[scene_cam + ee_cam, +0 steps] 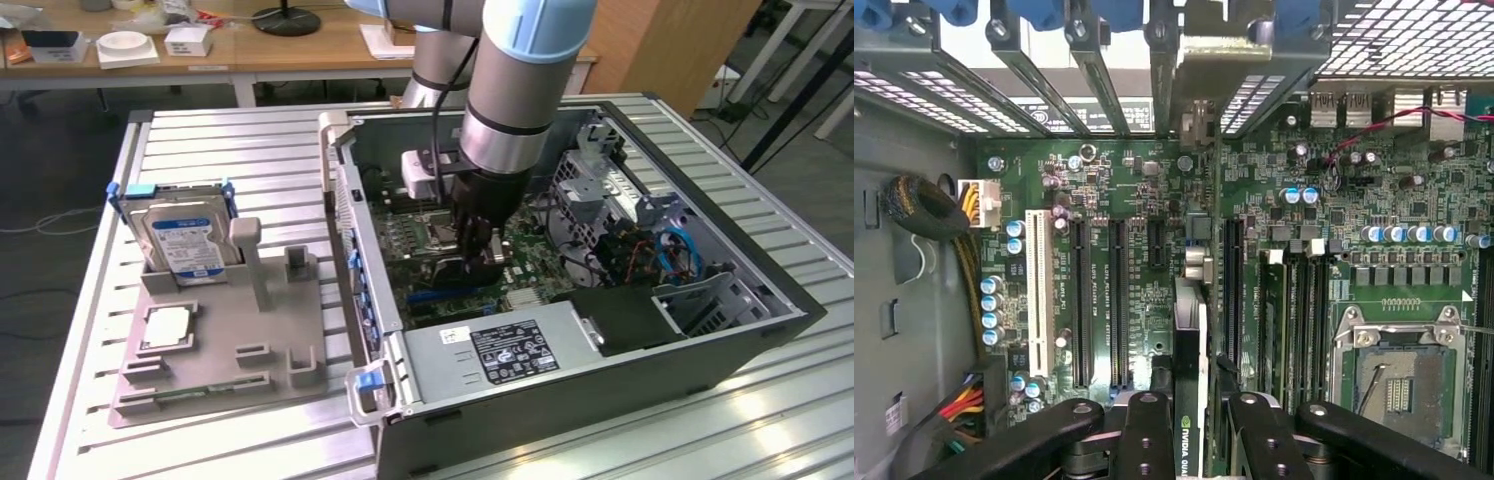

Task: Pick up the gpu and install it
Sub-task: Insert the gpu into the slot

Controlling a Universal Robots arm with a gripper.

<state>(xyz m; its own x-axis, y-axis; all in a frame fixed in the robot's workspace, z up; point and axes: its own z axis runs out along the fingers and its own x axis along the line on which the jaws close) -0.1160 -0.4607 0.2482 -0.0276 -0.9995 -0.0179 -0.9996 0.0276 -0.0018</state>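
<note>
Gpu (1189,350): one, edge-on over the motherboard (1124,190).
Fingers (1146,440): two, clamped on the gpu.
Hard drive (187,240): one, in the grey holder.

Table (200,140): silver metal, ribbed in parallel strips.
Computer case (747,340): dark grey outside, lighter grey within, with blue clips (368,379) along one edge.
Motherboard (1154,200): green, with black slots, one white slot (1037,290) and blue-topped capacitors (992,305).
Graphics card (1190,350): black, with a green-and-white logo on its edge.
Gripper (1192,420): black throughout.
Arm (514,90): silver-grey with pale blue caps.
Power supply (501,350): grey, carrying a black label with white print.
Hard drive (187,245): silver, with a blue-and-white label and blue tabs on its frame.
Holder (267,340): plain grey.
Cables (678,250): blue. A second bundle (959,405) is red, yellow and black.
</note>
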